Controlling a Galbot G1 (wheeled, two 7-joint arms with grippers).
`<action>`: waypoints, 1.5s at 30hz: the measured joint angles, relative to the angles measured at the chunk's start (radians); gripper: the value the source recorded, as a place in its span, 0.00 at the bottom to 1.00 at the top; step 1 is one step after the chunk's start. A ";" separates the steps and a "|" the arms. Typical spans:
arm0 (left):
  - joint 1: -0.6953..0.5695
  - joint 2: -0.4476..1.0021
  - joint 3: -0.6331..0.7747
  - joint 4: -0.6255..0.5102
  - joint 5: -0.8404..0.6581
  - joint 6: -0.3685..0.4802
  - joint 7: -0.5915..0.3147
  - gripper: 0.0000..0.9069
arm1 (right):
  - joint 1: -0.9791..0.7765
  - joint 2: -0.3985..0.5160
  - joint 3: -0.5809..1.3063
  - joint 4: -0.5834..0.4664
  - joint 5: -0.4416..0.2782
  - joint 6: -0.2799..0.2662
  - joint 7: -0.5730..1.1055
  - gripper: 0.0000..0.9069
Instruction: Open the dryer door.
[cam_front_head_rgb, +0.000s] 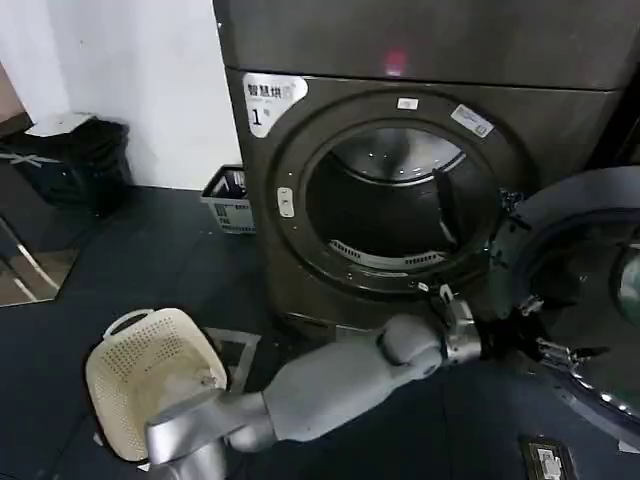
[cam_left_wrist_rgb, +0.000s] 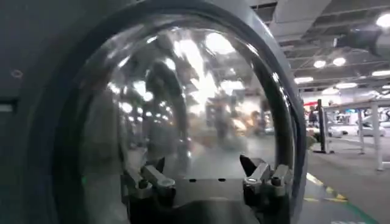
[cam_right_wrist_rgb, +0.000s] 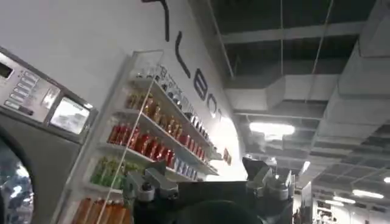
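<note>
The dryer (cam_front_head_rgb: 420, 190) is the landmark: a big dark steel machine standing against the wall, its round drum mouth (cam_front_head_rgb: 400, 200) fully exposed. The door (cam_front_head_rgb: 585, 290) has swung out on its hinge to the dryer's right side and hangs well away from the opening, its wide rim and dark glass facing across the front. From the left wrist the same door (cam_left_wrist_rgb: 183, 103) appears as a domed glass bowl close ahead, full of reflections.

The left arm (cam_front_head_rgb: 340, 380) reaches across the dryer's front, below the drum mouth, ending at the door's lower inner edge. The left gripper (cam_front_head_rgb: 520, 335) sits just beside that edge; its fingers (cam_left_wrist_rgb: 149, 179) stand apart with a wide gap and nothing between them, the glass lying just beyond.

A cream basket (cam_front_head_rgb: 150, 375) rests on the floor well out from the dryer's left corner, and a small grey crate (cam_front_head_rgb: 230, 200) sits against its left flank.

The right gripper (cam_right_wrist_rgb: 207, 182) is held away from the dryer, aimed up toward a drinks shelf (cam_right_wrist_rgb: 146, 140) and the ceiling; its fingers are spread and empty.

Judged from this, the opening is essentially done. What remains is either a last nudge wider or drawing the left arm back clear without dragging the door shut.
</note>
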 joint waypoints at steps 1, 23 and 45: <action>-0.002 0.000 0.000 0.000 -0.001 0.000 -0.001 1.00 | -0.001 0.000 0.002 -0.001 0.000 0.000 0.000 1.00; 0.020 0.000 0.026 -0.065 -0.009 -0.113 -0.012 1.00 | -0.009 -0.029 0.024 -0.033 0.043 0.052 -0.010 1.00; 0.129 0.442 -0.030 -0.424 -0.061 -0.248 -0.148 1.00 | 0.022 -0.056 0.008 -0.022 0.020 0.117 -0.034 1.00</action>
